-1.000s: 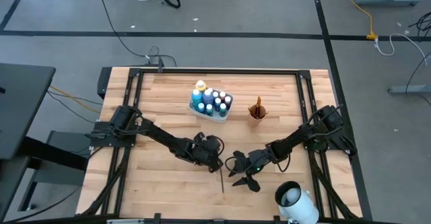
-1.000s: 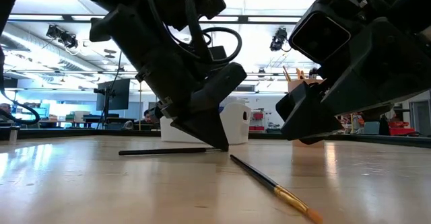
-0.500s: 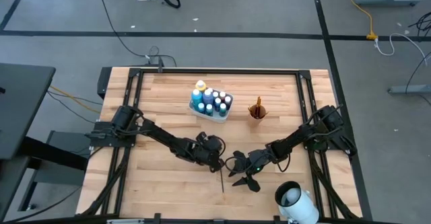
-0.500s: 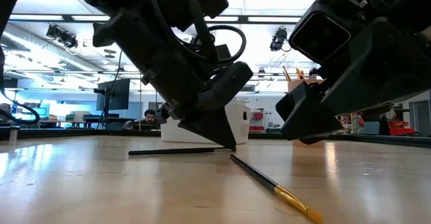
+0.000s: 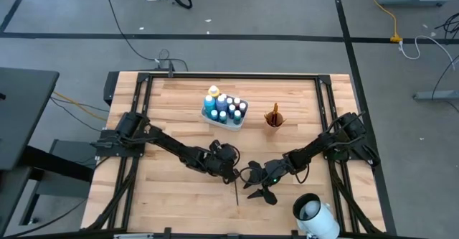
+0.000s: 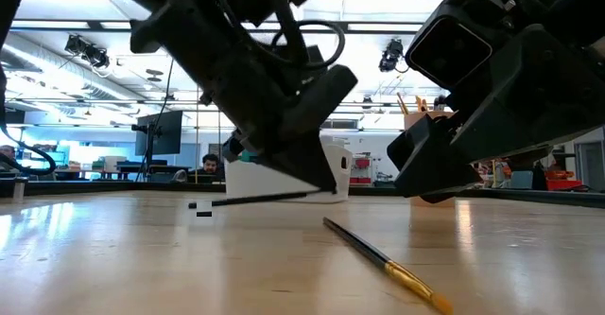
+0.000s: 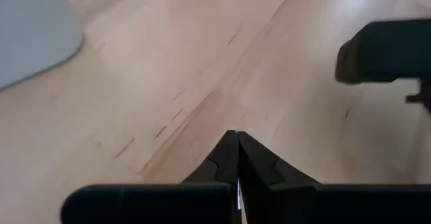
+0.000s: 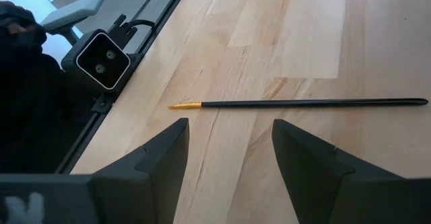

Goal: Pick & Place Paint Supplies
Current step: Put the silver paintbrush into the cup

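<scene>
The left claw (image 6: pixel 317 187) pinches a dark paintbrush (image 6: pixel 255 199), raised just off the surface (image 6: pixel 142 258). The right claw (image 8: pixel 229 157) is spread wide above a gold-tipped paintbrush (image 8: pixel 303 103).

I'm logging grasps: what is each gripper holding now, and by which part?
The left gripper is shut on a dark paintbrush, pinching one end; the rest sticks out clear of the table. The right gripper is open, holding nothing.
</scene>
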Robot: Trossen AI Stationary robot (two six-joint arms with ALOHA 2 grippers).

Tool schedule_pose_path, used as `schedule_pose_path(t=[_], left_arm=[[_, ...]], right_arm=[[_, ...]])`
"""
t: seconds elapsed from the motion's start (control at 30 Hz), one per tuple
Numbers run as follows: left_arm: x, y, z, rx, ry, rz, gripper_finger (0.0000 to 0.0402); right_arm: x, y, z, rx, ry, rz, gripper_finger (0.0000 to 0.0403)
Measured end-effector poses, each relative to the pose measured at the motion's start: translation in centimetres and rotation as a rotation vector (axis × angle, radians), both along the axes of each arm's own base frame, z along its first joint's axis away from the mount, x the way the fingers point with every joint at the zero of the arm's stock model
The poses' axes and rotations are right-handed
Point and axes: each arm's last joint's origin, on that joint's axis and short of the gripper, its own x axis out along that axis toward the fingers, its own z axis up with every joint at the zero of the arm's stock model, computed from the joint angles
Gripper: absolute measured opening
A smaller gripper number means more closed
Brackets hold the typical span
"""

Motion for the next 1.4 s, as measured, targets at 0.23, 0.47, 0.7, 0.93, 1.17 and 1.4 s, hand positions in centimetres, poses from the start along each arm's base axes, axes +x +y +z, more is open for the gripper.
schedule_pose_path(t=[0.23,0.47,0.7,0.93,1.17,1.4], left_arm=[[0.0,0.0,1.6,0.019,-0.047,-0.009,0.0002],[0.0,-0.5,2.6,0.017,-0.089,-0.034,0.0002],[-1.0,-1.6,6.7,0.077,-0.192,-0.067,0.0002],[-2.2,-3.0,10.3,0.158,-0.296,-0.122,0.0002],[-3.1,-4.3,13.4,0.246,-0.429,-0.176,0.0002],[-3.2,-4.7,14.3,0.302,-0.476,-0.191,0.0002]], right_arm=[[0.1,-0.4,-0.1,-0.062,-0.012,-0.125,0.0215],[0.5,-0.9,0.3,-0.086,-0.074,-0.322,0.0215],[0.6,-1.1,0.3,-0.109,-0.081,-0.332,0.0215],[1.5,-1.7,2.9,-0.076,-0.348,-0.366,0.0215],[1.9,-2.5,5.6,0.015,-0.602,-0.412,0.0215],[2.1,-3.0,6.9,0.085,-0.708,-0.416,0.0215]])
